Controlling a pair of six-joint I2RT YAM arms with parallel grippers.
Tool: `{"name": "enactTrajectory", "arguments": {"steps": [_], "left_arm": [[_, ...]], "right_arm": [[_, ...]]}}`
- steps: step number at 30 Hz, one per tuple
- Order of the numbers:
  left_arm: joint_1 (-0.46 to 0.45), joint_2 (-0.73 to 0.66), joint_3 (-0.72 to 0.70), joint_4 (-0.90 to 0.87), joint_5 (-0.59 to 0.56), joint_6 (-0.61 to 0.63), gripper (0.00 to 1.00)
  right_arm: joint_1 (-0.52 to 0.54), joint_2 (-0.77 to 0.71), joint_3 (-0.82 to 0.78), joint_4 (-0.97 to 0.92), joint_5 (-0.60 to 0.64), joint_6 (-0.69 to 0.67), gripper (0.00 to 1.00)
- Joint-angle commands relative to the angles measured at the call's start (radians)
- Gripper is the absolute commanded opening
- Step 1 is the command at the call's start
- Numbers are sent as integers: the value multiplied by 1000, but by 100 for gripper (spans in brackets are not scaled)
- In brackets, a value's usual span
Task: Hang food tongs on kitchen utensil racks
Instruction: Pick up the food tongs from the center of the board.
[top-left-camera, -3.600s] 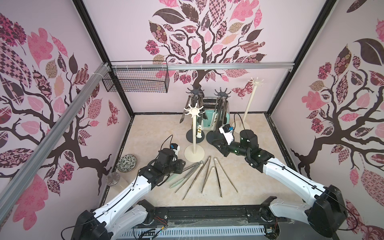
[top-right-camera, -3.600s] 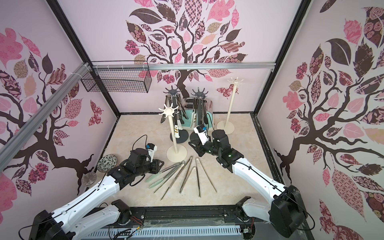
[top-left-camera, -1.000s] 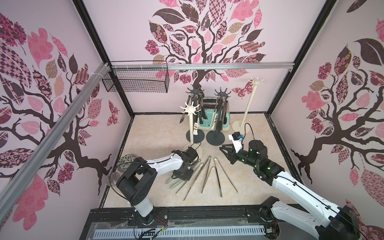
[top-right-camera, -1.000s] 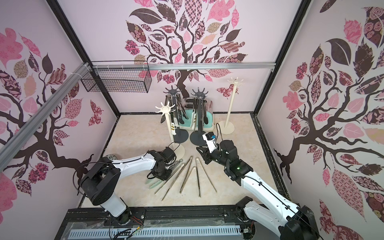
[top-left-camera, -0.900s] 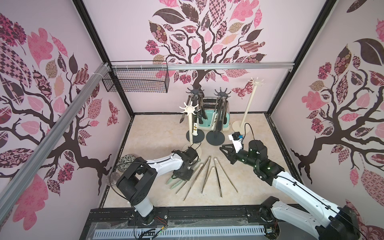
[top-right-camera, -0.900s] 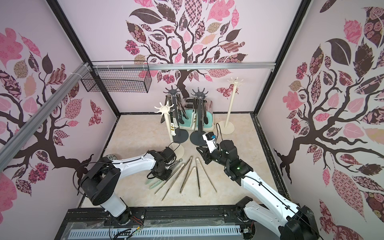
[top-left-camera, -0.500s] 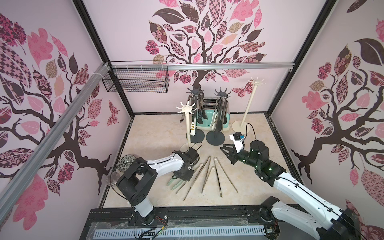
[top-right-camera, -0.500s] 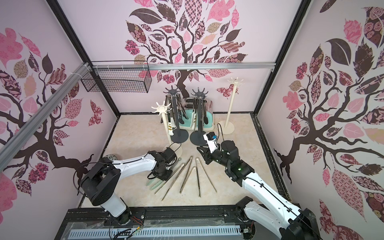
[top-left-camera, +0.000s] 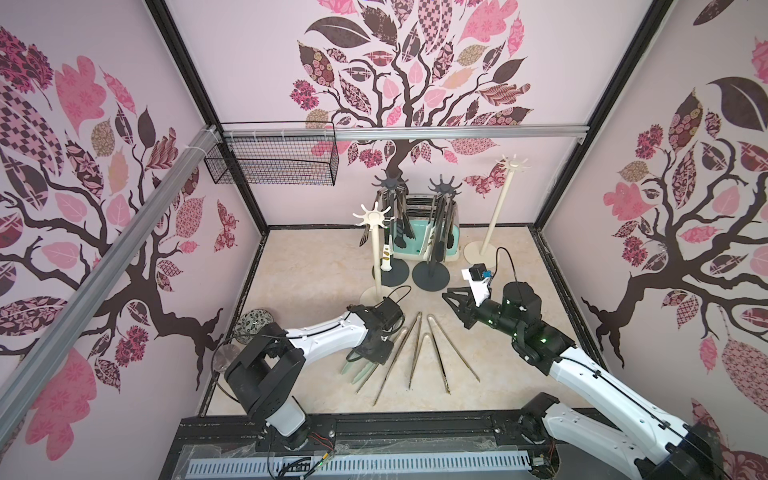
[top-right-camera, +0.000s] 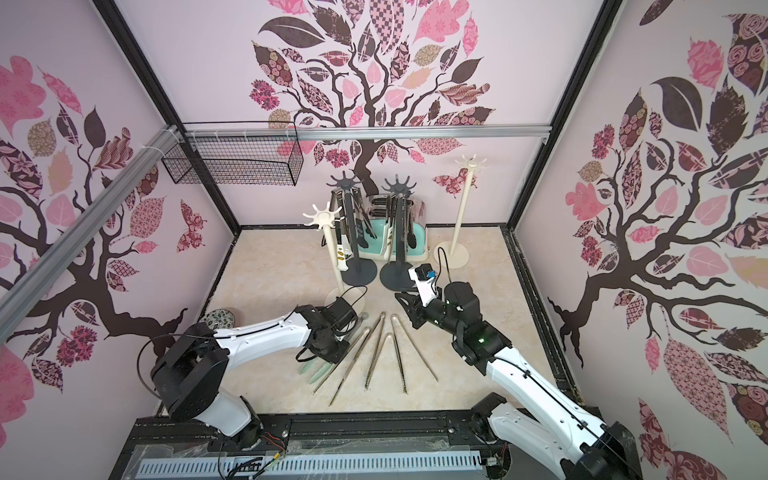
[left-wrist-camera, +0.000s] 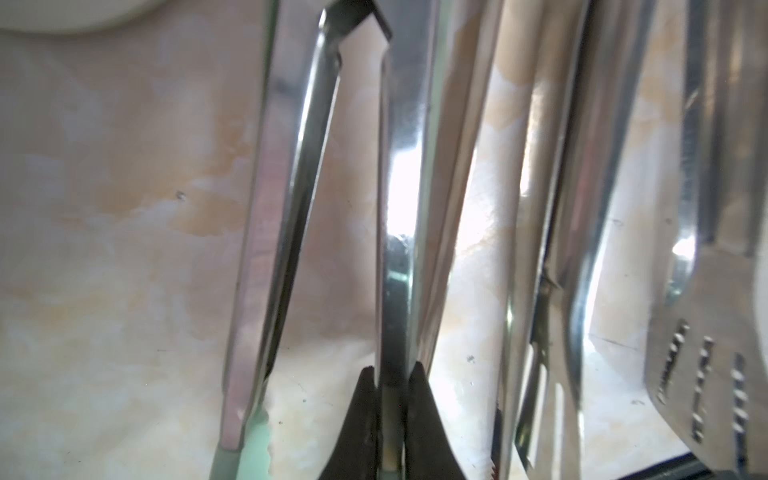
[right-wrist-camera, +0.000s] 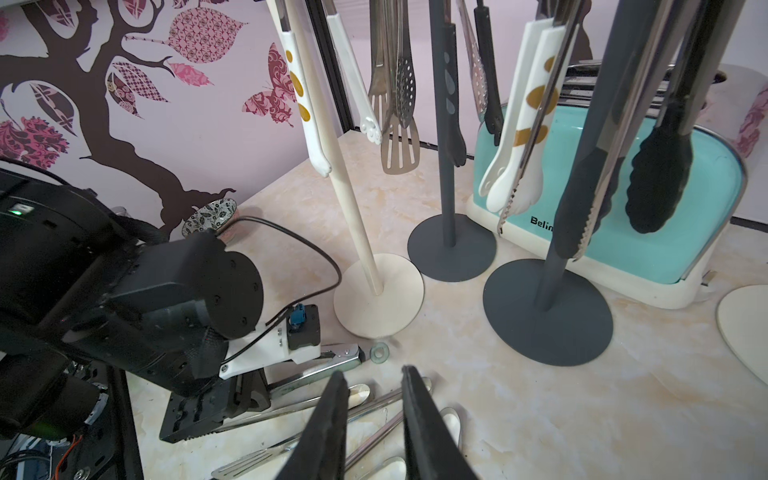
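My left gripper is down on the table, shut on one steel arm of the mint-green-tipped food tongs. Several bare steel tongs lie fanned beside it. My right gripper hovers open over their hinge ends, holding nothing. The kitchen utensil racks stand behind: a near cream one, two dark grey ones hung with tongs, and a bare cream one.
A teal toaster stands behind the dark racks. A black wire basket hangs on the back rail. A patterned bowl sits by the left wall. A small ring lies near the cream rack's base.
My left jaws have closed onto the mint-tipped tongs' arm. The near cream rack's crown has shifted slightly left. My right gripper has drifted a little to the right.
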Motion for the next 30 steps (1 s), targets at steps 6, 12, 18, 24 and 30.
{"name": "enactTrajectory", "arguments": {"steps": [6,12,18,24,30], "left_arm": [[-3,-93,30,-5,-51,-21,0],[-3,-179,30,-34,-73,-21,0],[-3,-303,14,-28,-89,0,0],[-3,-422,-12,8,-113,12,0],[-3,-574,-65,118,-77,29,0]], "right_arm": [[-2,-28,-12,-20,12,7,26],[-4,-44,-9,-32,23,4,26],[-4,-39,-1,-35,30,6,26],[-7,-22,11,-39,28,7,26],[-7,-20,15,-41,23,8,26]]}}
